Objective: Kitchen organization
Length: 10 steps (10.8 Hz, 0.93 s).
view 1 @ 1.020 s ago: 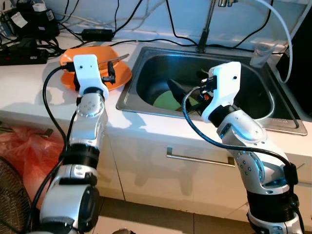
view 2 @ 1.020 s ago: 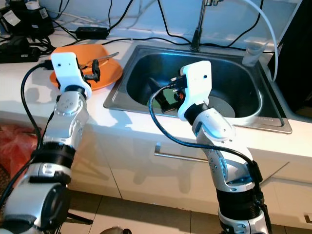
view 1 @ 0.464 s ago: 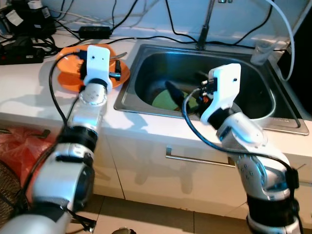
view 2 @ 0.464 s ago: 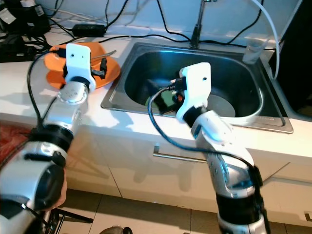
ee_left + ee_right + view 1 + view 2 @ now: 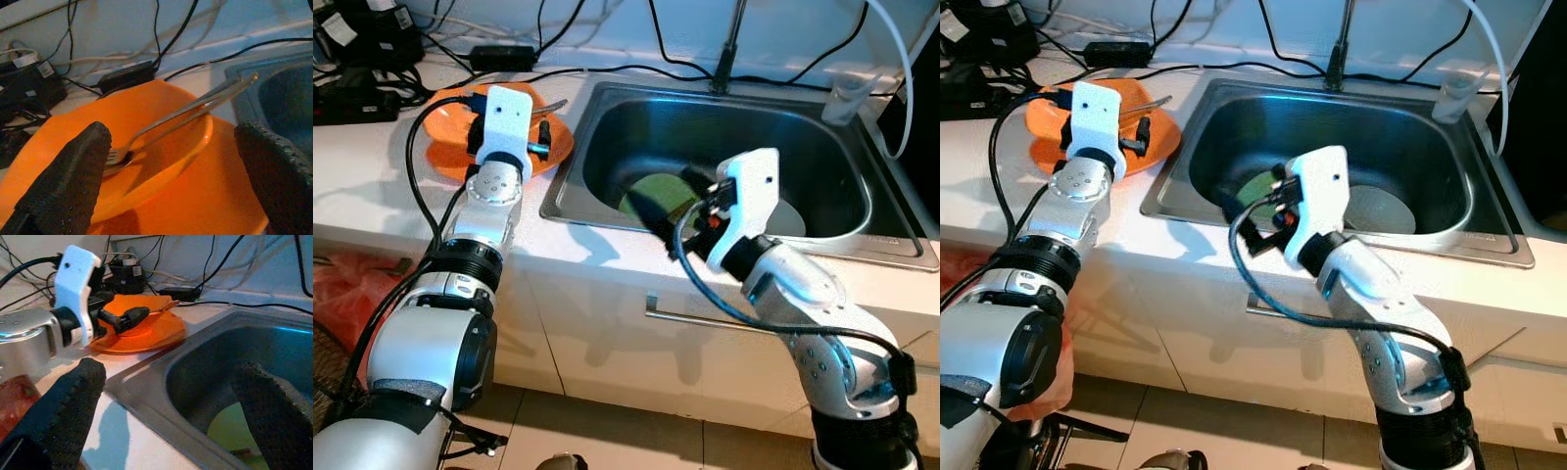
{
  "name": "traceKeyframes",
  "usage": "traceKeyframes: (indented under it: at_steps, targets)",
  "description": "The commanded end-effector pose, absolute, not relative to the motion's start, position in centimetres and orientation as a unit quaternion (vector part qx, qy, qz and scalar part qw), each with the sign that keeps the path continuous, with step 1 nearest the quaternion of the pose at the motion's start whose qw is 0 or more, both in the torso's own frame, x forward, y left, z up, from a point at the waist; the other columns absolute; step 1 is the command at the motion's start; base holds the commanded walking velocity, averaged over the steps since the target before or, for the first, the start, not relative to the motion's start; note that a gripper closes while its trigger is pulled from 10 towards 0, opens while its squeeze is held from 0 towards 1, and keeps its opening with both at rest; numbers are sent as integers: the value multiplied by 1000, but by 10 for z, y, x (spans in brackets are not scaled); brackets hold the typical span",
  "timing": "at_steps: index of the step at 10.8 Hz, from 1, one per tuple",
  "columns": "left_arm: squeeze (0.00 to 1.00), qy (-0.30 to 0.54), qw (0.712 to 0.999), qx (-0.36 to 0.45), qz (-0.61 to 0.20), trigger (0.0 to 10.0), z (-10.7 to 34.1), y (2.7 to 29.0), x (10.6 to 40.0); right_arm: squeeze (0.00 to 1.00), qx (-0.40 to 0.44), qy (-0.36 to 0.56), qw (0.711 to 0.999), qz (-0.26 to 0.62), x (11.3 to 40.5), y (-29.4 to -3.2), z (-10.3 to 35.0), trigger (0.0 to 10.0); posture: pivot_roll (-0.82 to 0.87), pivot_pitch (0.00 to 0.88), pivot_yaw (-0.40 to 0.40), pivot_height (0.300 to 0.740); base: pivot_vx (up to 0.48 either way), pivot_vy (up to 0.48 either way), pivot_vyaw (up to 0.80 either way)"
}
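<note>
Left claw [image 5: 171,161]: spread wide over orange bowl [image 5: 161,142] and fork [image 5: 186,110], at 10 o'clock on surface [image 5: 372,186]. Right claw [image 5: 171,396]: wide, empty, by sink [image 5: 607,127]. Risk: closing fingers tip the fork off.

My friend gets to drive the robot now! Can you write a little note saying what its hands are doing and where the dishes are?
Left end effector: open, empty, hovering over the orange plate on the counter left of the sink.
Right end effector: open, empty, above the sink's front left edge.
Orange bowl sits on the orange plate, a fork resting in it.
Green plate lies in the sink.
Done: nothing visibly put away.
Left: the orange dishes, fork and green plate.
</note>
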<state>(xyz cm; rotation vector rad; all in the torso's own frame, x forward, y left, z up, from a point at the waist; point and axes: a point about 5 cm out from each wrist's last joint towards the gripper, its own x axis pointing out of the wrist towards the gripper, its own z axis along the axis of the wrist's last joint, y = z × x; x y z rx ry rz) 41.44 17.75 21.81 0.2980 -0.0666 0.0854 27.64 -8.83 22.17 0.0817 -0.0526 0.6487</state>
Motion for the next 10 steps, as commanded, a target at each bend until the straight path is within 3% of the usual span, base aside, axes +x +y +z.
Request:
traceKeyframes:
  at_steps: [1, 5, 10]
  targets:
    - [0, -43, 984, 168, 30, 10000, 228, 176, 417, 0, 40, -31, 944, 327, 272, -87, 226, 10000, -45, 87, 22, 740, 0, 0, 0]
    - [0, -48, 972, 228, 26, 10000, 231, 180, 418, 0, 55, -41, 927, 369, 253, -78, 232, 10000, -54, 116, 39, 740, 0, 0, 0]
    - [0, -81, 975, 206, 22, 10000, 244, 175, 420, 0, 62, -45, 927, 367, 246, -76, 236, 10000, -63, 137, 56, 740, 0, 0, 0]
